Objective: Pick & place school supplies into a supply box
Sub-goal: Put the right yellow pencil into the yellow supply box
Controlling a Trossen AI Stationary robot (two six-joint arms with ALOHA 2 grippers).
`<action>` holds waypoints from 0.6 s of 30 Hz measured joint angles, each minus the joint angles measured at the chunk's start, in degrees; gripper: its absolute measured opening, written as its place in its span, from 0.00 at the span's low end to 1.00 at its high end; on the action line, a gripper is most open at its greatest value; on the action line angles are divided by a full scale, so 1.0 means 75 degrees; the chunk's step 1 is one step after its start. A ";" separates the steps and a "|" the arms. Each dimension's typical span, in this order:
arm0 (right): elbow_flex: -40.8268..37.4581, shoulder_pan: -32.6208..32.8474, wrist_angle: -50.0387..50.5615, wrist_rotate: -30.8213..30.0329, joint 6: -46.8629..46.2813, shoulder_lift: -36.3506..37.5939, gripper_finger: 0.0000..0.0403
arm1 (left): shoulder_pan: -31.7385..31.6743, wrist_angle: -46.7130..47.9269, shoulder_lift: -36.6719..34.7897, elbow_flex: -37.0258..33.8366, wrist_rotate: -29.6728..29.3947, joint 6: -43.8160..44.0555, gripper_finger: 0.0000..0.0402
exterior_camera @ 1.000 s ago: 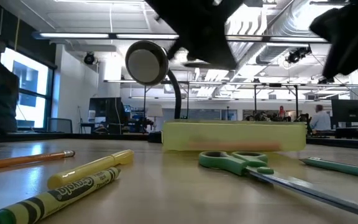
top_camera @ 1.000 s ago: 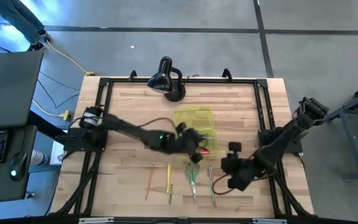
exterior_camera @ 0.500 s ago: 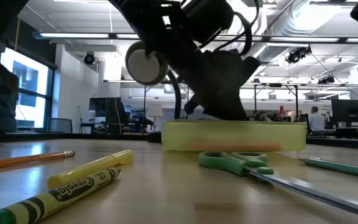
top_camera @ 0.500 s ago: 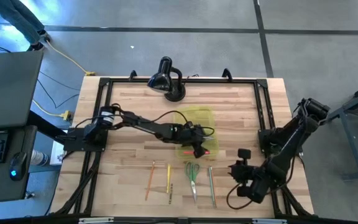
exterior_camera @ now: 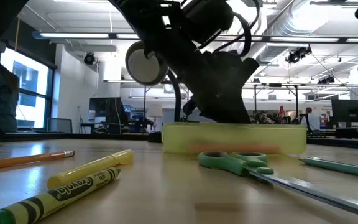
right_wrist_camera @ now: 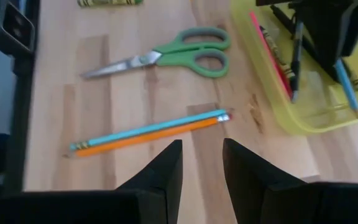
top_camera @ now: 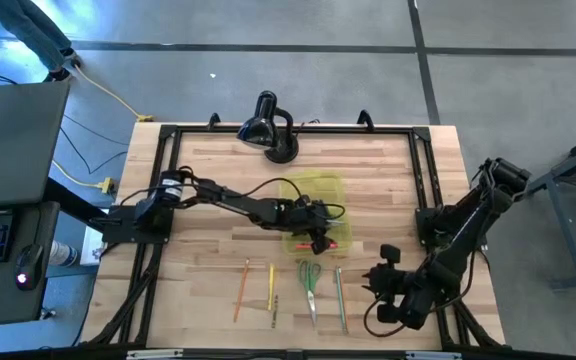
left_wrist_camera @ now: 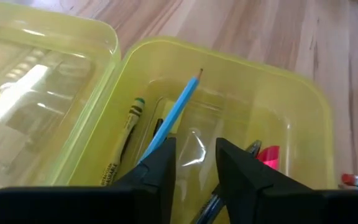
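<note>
The yellow-green supply box (top_camera: 320, 232) lies open at mid-table, its lid (left_wrist_camera: 39, 74) flat beside it. My left gripper (left_wrist_camera: 194, 163) stands open just over the box. A blue pencil (left_wrist_camera: 178, 109) slants across the box floor beside a crayon (left_wrist_camera: 125, 134), a red pen (left_wrist_camera: 267, 154) and dark pens. Near the front edge, green-handled scissors (right_wrist_camera: 166, 55) and a blue and an orange pencil (right_wrist_camera: 148, 132) lie flat on the table. My right gripper (right_wrist_camera: 197, 165) hangs open above them, at the near right (top_camera: 390, 292). My left gripper comes at the box from above with its fingers apart. The blue pencil's lower end (left_wrist_camera: 157, 143) runs behind one finger (left_wrist_camera: 160, 168), and I cannot tell whether the finger touches it. The pencil's tip (left_wrist_camera: 199, 72) rests by the box's far wall.
A black desk lamp (top_camera: 268, 128) stands at the far edge. An orange pencil (top_camera: 240, 290), a yellow marker (top_camera: 271, 285) and a crayon (exterior_camera: 48, 202) lie at the near left of the scissors. Black frame rails (top_camera: 168, 180) run along the table's sides.
My left gripper has come down from high over the table to just above the supply box and has stayed there. My right gripper has drawn back toward the table's near right corner.
</note>
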State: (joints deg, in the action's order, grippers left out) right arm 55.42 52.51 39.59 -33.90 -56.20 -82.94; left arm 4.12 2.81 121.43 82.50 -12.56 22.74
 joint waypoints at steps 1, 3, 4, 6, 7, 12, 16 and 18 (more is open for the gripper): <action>0.0000 0.0000 -0.0089 0.0004 -0.0073 -0.0007 0.23 | 0.0000 -0.0004 -0.0045 0.0005 0.0000 0.0000 0.37; 0.0000 -0.0003 -0.0260 -0.0002 -0.0207 -0.0087 0.23 | 0.0000 0.0113 -0.0173 0.0088 0.0000 0.0000 0.38; 0.0000 -0.0004 -0.0335 0.0008 -0.0308 -0.0155 0.23 | 0.0000 0.0156 -0.0246 0.0174 0.0000 0.0000 0.38; 0.0000 -0.0015 -0.0505 0.0076 -0.0563 -0.0364 0.23 | 0.0000 0.0351 -0.0409 0.0398 0.0001 -0.0019 0.37; 0.0000 -0.0047 -0.0610 0.0153 -0.0681 -0.0501 0.23 | 0.0000 0.0492 -0.0487 0.0541 0.0004 -0.0045 0.37; 0.0000 -0.0222 -0.1286 0.0830 -0.0852 -0.1283 0.23 | 0.0008 0.2001 -0.0740 0.1581 0.0364 -0.0064 0.36; 0.0000 -0.0406 -0.1766 0.1114 -0.0879 -0.1619 0.23 | 0.0104 0.3884 -0.0778 0.2702 0.0803 -0.0055 0.36; 0.0000 -0.0508 -0.1894 0.1085 -0.0941 -0.1647 0.23 | 0.0211 0.4828 -0.0778 0.3175 0.0802 -0.0026 0.35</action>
State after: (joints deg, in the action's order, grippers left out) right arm 55.42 48.70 25.38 -25.76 -63.26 -95.29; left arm 5.70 39.02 115.59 106.31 -6.54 22.55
